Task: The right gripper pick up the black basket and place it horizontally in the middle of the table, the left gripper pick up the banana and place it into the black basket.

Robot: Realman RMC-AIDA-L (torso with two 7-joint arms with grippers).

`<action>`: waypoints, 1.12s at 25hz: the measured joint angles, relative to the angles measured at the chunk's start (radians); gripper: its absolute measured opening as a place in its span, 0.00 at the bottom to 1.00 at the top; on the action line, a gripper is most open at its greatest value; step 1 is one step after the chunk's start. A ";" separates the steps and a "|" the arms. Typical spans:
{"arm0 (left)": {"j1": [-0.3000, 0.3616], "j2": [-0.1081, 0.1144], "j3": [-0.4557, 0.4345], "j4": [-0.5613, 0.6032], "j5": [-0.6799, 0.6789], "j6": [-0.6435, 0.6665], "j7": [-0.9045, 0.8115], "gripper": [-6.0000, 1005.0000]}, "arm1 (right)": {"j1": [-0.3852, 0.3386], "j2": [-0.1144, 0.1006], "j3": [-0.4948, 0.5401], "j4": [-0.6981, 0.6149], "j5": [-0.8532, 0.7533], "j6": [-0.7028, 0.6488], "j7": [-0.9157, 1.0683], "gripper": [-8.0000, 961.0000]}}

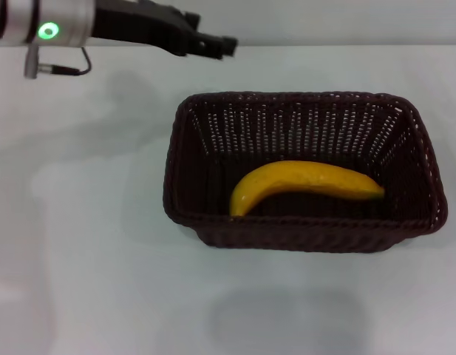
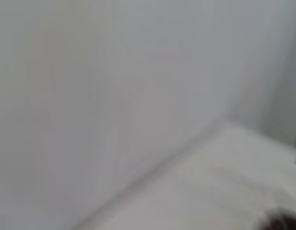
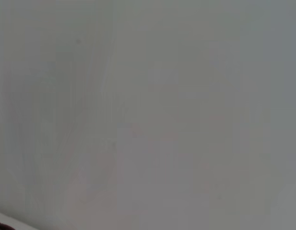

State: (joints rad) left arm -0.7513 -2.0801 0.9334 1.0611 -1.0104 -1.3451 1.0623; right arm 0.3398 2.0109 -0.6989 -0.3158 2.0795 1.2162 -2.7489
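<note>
From my remote station, the head view shows the black basket [image 1: 301, 174] lying lengthwise across the centre-right of the frame on the table [image 1: 80, 244]. The banana [image 1: 305, 185] rests inside it on the basket floor, curved, its blunt end toward the lower left and its dark tip toward the right wall. The left gripper [image 1: 216, 46] sits in the upper left of the frame, above and apart from the basket's far left corner, holding nothing; I cannot tell how far its jaws stand apart. A green light [image 1: 48, 31] glows on the left arm's silver wrist. Both wrist views show only pale blank surfaces.
</note>
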 joint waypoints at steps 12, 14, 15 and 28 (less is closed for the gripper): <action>0.466 -0.005 0.024 -0.380 -1.082 0.112 1.065 0.88 | -0.007 0.000 -0.006 0.007 0.000 0.019 0.112 0.51; 0.489 -0.005 0.023 -0.487 -1.206 0.055 1.219 0.88 | -0.009 0.000 -0.004 0.007 0.001 0.023 0.140 0.51; 0.498 -0.005 0.022 -0.540 -1.259 0.027 1.289 0.88 | -0.009 0.000 -0.003 0.008 0.002 0.027 0.157 0.51; 0.540 -0.007 0.015 -0.983 -1.753 -0.177 1.661 0.88 | -0.014 0.001 0.013 0.108 0.157 0.094 0.168 0.51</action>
State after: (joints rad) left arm -0.2115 -2.0876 0.9488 0.0781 -2.7630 -1.5223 2.7232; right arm 0.3262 2.0123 -0.6854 -0.2078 2.2362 1.3106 -2.5804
